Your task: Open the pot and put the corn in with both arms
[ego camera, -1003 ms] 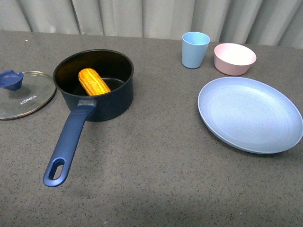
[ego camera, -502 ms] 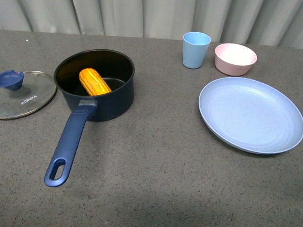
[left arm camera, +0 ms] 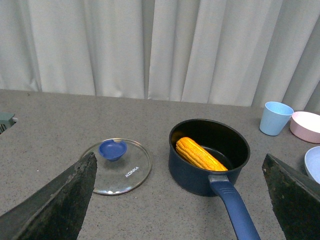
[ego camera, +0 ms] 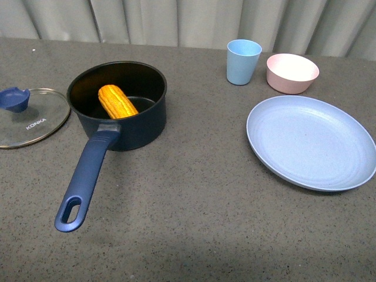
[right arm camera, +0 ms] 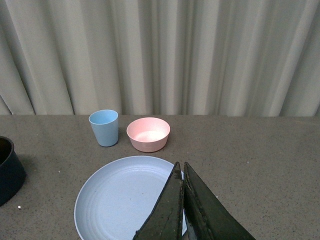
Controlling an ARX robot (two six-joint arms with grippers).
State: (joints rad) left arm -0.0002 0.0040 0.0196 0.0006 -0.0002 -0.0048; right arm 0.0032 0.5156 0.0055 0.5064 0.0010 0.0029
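pot [ego camera: 126, 106]: sitting open on the grey table [ego camera: 194, 194], over on the left half of the front view. The long blue handle is pointing back toward the robot at roughly 7 o'clock, with the slot hole at its near end.
corn [ego camera: 116, 101]: lying inside the pot, tilted, with one end leaning up against the wall at about 10 o'clock and the other end down near the middle of the black floor. It's also showing nicely in the left wrist view [left arm camera: 199, 154].
lid [ego camera: 28, 116]: a glass one with a blue knob and KONKA printed on it, lying flat on the table at 9 o'clock from the pot, just beside it. I can't tell if the rims are touching.
left gripper [left arm camera: 180, 200]: the jaws are standing wide apart with nothing between them, hanging back from the pot and lid, and both are showing in the gap.
right gripper [right arm camera: 182, 205]: the fingers are pressing together with nothing in them, hovering short of the blue plate [right arm camera: 125, 197].
other stuff: the blue plate is sitting at 3 o'clock from the pot, well apart from it. A light blue cup [ego camera: 243, 61] and a pink bowl [ego camera: 292, 72] are standing side by side at 12 o'clock from the plate, in front of a pale curtain [ego camera: 188, 20].
front view: neither arm is showing up here.
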